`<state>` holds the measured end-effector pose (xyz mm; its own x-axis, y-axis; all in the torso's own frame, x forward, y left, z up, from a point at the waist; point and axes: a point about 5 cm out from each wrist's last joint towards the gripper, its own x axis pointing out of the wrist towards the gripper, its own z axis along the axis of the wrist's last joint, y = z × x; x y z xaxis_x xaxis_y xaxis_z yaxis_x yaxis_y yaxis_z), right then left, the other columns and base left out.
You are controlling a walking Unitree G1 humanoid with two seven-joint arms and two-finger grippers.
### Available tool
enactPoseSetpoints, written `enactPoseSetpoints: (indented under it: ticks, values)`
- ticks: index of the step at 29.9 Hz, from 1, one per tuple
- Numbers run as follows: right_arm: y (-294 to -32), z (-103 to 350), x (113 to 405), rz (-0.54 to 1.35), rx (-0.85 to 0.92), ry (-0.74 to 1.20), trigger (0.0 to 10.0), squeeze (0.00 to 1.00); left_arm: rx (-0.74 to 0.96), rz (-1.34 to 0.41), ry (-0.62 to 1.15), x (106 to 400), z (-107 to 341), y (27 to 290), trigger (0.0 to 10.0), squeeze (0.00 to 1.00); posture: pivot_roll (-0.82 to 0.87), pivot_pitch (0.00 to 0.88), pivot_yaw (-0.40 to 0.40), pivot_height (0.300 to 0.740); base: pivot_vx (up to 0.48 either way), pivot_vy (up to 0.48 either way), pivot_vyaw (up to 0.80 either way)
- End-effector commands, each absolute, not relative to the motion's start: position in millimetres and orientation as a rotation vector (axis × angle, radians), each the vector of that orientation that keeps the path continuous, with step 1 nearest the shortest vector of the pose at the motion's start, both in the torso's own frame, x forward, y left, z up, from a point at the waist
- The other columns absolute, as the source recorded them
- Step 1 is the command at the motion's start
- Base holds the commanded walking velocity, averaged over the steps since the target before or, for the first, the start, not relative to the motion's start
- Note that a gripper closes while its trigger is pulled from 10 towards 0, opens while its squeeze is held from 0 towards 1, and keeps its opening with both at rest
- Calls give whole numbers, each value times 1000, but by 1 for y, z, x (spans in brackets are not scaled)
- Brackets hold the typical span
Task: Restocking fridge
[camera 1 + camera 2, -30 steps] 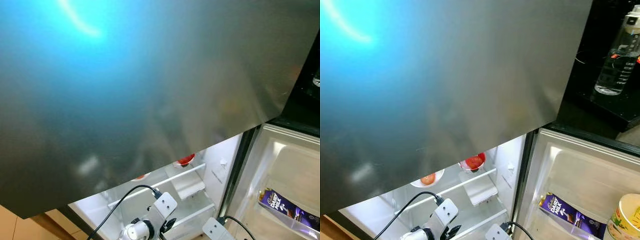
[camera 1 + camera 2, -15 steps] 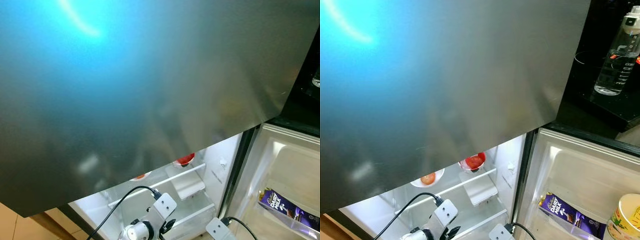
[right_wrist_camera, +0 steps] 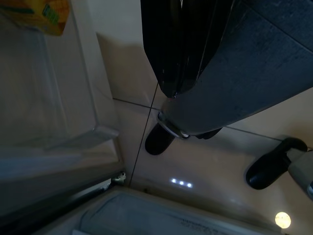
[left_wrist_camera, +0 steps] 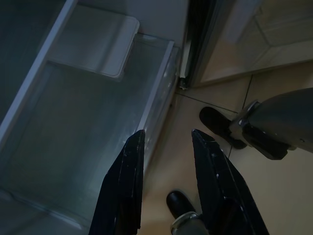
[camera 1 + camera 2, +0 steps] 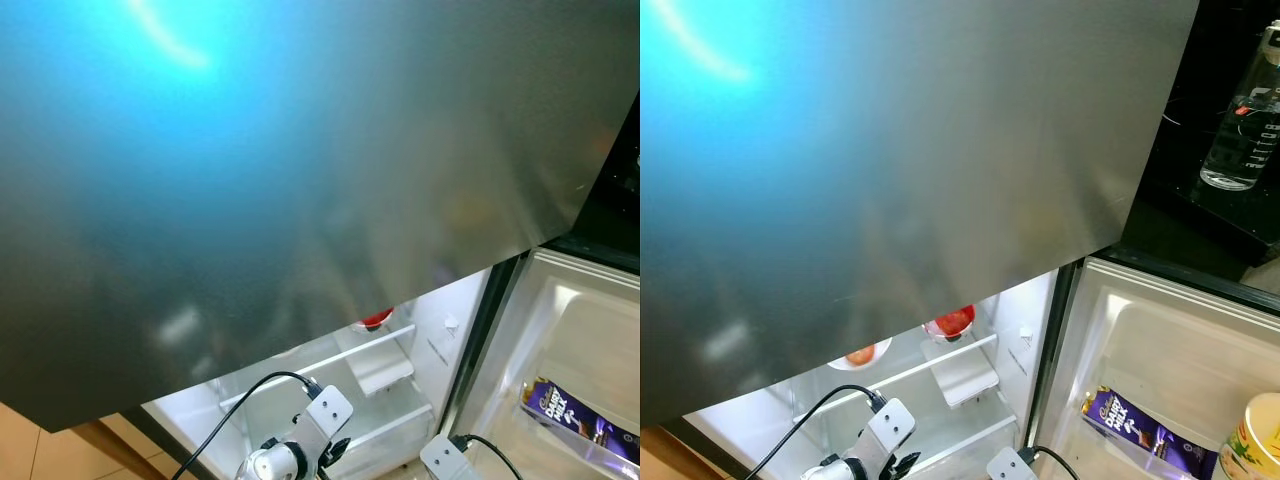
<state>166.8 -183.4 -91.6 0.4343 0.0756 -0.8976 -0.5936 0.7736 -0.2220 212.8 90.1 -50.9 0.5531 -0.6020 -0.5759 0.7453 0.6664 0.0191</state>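
Open fridge [image 5: 970, 375] beyond left gripper [image 4: 164, 139]

Head views: brushed steel fridge door [image 5: 300, 180] carries a strong cyan glare, hottest at 11 o'clock with a bright arc, fading to dull grey toward 5 o'clock. Smeared, soft reflections mid-panel. Fridge interior [image 5: 940, 370] at 6 o'clock is lit white from inside, sharp. Black counter [image 5: 1230, 215] at 2 o'clock is underexposed. Both wrist views dim, grainy; three light dots [image 3: 181, 183] reflected on the floor tile.
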Motion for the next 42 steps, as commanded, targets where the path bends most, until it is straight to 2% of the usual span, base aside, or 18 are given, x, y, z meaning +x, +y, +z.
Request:
enactPoseSetpoints:
  ticks: [1, 5, 26, 35, 36, 42]
  values:
    - [-187, -94, 161, 438, -568, 1078, 10000, 0, 296, -791, 601, 210, -55, 100, 10000, 0, -45, 23, 31, 740, -480, 0, 0]
    - [-187, -94, 162, 437, -569, 1077, 10000, 0, 293, -789, 593, 211, -54, 100, 10000, 0, -44, 22, 31, 740, -368, 0, 0]
    - [-190, -94, 160, 433, -568, 1090, 10000, 0, 283, -746, 596, 215, -53, 106, 10000, 0, -44, 27, 32, 740, 0, 0, 0]
    - [-199, -97, 150, 392, -565, 1129, 10000, 0, 265, -638, 667, 213, -59, 125, 10000, 0, -45, 27, 36, 740, 0, 0, 0]
    - [-205, -98, 145, 359, -557, 1147, 10000, 0, 248, -571, 716, 209, -64, 137, 10000, 0, -46, 25, 34, 740, 0, 0, 0]
    - [-216, -100, 133, 283, -519, 1190, 10000, 0, 197, -422, 828, 194, -74, 163, 10000, 0, -46, 23, 34, 740, 0, 0, 0]
